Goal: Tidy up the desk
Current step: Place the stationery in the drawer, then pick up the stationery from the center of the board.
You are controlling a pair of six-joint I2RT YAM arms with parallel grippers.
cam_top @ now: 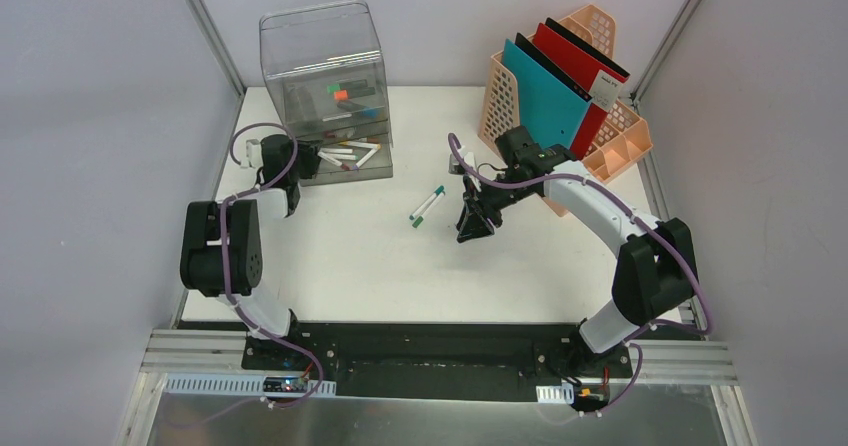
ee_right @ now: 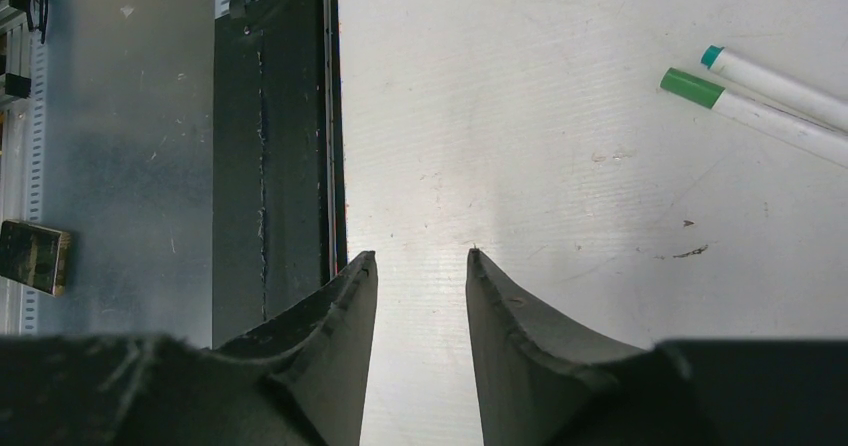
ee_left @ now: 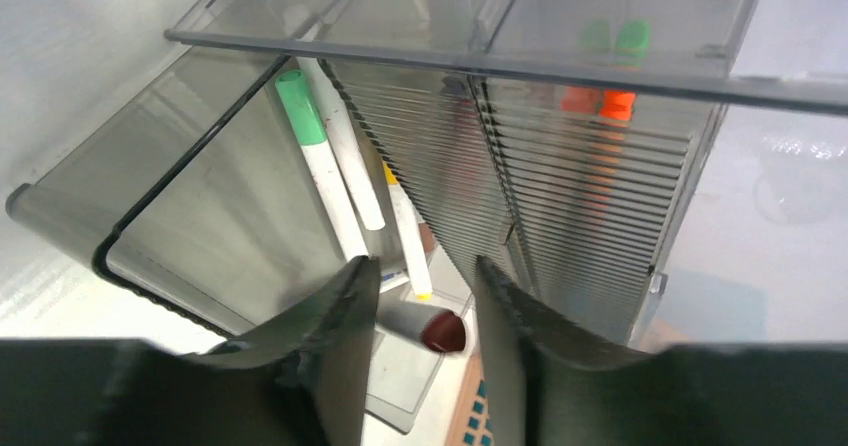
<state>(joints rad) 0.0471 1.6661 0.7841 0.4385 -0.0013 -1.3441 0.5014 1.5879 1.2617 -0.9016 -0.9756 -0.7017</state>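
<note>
The white desk (cam_top: 350, 266) holds two white markers (cam_top: 427, 206) lying side by side mid-table, one green-capped (ee_right: 690, 88) and one teal-capped (ee_right: 712, 58). My right gripper (cam_top: 472, 228) hovers just right of them, open and empty (ee_right: 420, 256). At the pulled-out bottom drawer (ee_left: 150, 196) of a clear drawer box (cam_top: 325, 76), my left gripper (cam_top: 305, 161) points in. Its jaws stand apart (ee_left: 422, 271). A dark-red-capped marker (ee_left: 440, 331) lies below the gap, clear of the right finger. Several markers lie in the drawer, among them a green-capped one (ee_left: 300, 111).
A peach file rack (cam_top: 620, 141) at the back right holds a teal folder (cam_top: 545, 91) and a red folder (cam_top: 580, 61). The upper drawers show green and orange markers (ee_left: 615, 71). The black rail (ee_right: 270, 146) runs along the near edge. Grey walls close in on three sides.
</note>
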